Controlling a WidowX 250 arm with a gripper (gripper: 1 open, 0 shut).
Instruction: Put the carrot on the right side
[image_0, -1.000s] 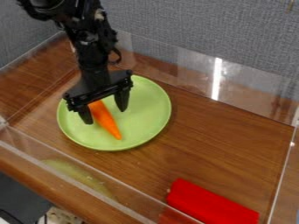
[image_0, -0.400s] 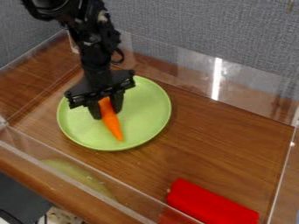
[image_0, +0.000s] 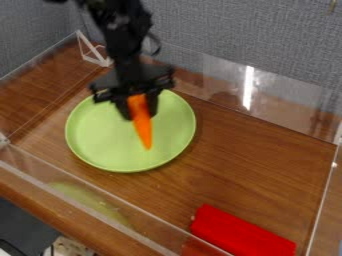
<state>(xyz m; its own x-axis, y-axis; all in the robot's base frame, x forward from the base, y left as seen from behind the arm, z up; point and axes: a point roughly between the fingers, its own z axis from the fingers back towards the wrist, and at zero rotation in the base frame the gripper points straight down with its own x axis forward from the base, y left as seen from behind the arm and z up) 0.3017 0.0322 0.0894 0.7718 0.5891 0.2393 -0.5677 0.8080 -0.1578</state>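
Since your claw is clamped on the carrot's thick end, keep that spot; it's likely light, stiff, a bit slippery.

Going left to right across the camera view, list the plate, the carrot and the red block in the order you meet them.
Green plate, its left rim first → orange carrot, over the plate → red block.

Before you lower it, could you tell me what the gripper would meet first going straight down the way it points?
Probably the green plate, via the carrot in the gripper; depth is unclear.
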